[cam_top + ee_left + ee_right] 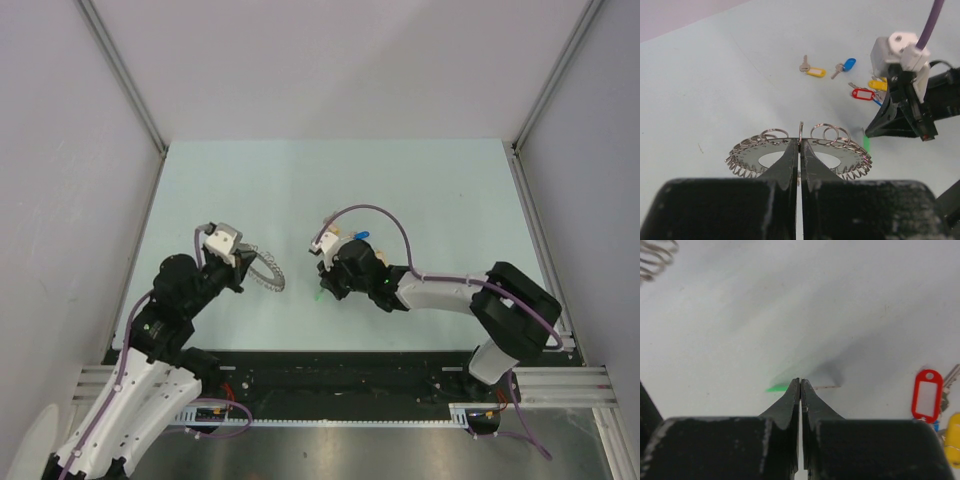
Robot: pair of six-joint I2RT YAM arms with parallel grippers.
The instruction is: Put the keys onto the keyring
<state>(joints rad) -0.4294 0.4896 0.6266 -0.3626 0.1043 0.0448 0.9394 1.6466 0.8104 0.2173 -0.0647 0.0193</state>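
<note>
My left gripper (800, 143) is shut on the keyring (747, 156), pinching one upright loop at its top edge; the ring (268, 272) hangs level, fringed with small loops. To its right, my right gripper (800, 382) is shut on the green-tagged key (776, 388), held edge-on low over the table, the tag poking left and the metal blade right. In the top view that gripper (322, 290) sits close to the ring, the green tag (316, 296) at its tip. Loose keys lie beyond: yellow tag (816, 72), blue tag (849, 64), red tag (863, 94), another yellow tag (878, 85).
The pale table (300, 190) is walled by grey panels on three sides. The right arm's wrist and purple cable (932, 20) stand over the cluster of loose keys. Red tag (926, 395) and yellow tag (953, 440) lie just right of the right gripper.
</note>
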